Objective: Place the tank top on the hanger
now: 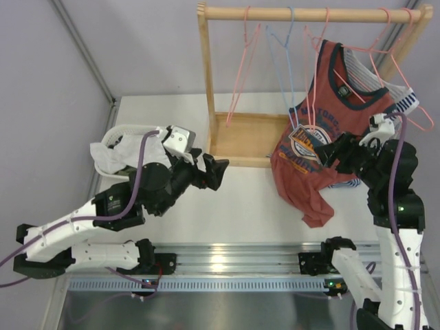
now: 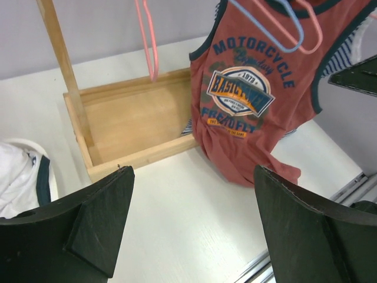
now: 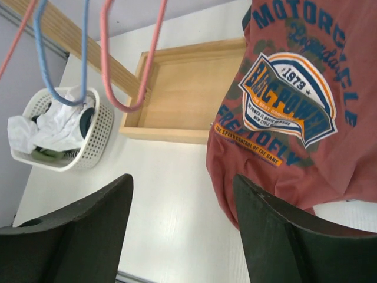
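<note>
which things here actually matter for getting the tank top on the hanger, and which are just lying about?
Job: tank top, hanging at the rack; pink hanger beside it; left pincer and right pincer, both open, holding nothing.
Lying about: light blue hanger, striped tank top, white basket of cloth, wooden tray.

"MOTORCYCLE" and "1973" on the tank top point(image 2: 253, 94)

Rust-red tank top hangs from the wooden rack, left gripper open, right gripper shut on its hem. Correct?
No. The right gripper is open, holding nothing: the right wrist view shows its jaws spread, the tank top beyond them. The top does hang from the wooden rack, left gripper open.
</note>
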